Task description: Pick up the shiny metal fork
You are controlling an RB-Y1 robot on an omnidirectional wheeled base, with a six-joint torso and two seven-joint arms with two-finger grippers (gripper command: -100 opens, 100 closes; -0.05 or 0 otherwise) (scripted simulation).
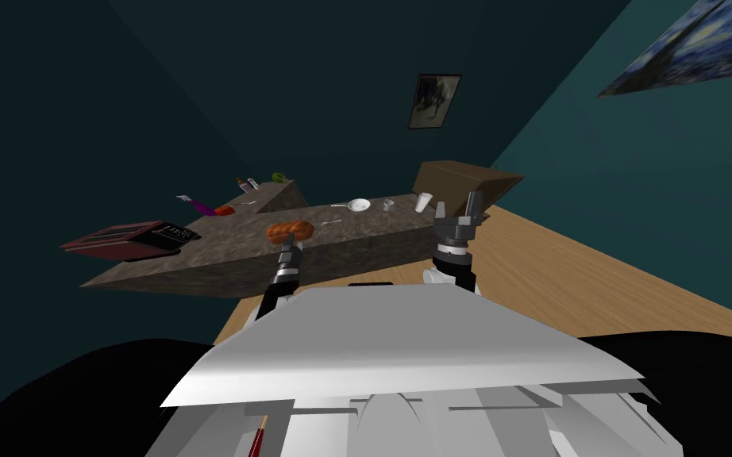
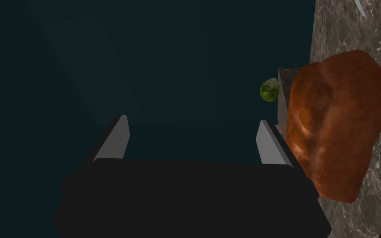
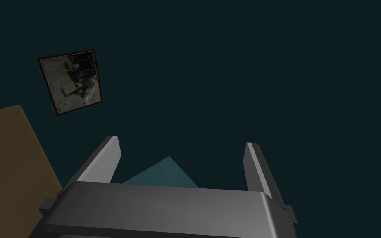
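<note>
Marble-look counter (image 1: 388, 226) dead ahead, grey with pale veins, and it's crowded with small things. Writing first: the dark panel on the flat red appliance (image 1: 130, 238) at the counter's left end carries pale marks, but they are too small to read. On to the fork (image 1: 330, 224). I take it to be the slim pale utensil lying flat on the counter top, just right of the orange-brown loaf (image 1: 289, 231), though its tines are too small to make out. In the left wrist view a silvery sliver (image 2: 361, 8) lies on the marble beyond the loaf and may be the same piece. And there is the left gripper (image 1: 288, 252), up at the counter's front edge, directly below the loaf in the head view. Its own camera shows it spread wide with nothing between the blades. One finger (image 2: 272, 142) stands just beside the loaf, and I cannot tell whether they touch. Past that finger, a green ball (image 2: 269, 90) sits at the counter's far corner. Over to the right gripper (image 1: 458, 208): it is raised at the counter's right end, in front of a brown box (image 1: 468, 181), blades wide apart and empty. Behind the fork stand a white bowl (image 1: 360, 205), a small glass (image 1: 389, 205) and a pale cup (image 1: 422, 202), the cup just in front of the box.
</note>
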